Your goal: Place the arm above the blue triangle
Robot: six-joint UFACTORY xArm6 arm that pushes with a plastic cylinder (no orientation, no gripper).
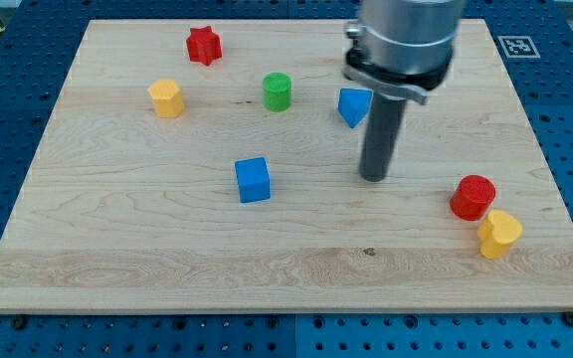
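The blue triangle (352,105) lies on the wooden board (117,249), right of the board's middle and toward the view's top. My tip (374,178) rests on the board below the triangle and slightly to its right, about a block's width away, not touching it. The rod rises from the tip and its upper mount partly overlaps the triangle's right edge in the view.
A blue cube (253,180) sits left of the tip. A green cylinder (278,91), a yellow block (166,98) and a red star-shaped block (204,46) lie at upper left. A red cylinder (473,197) and a yellow block (498,234) sit at lower right.
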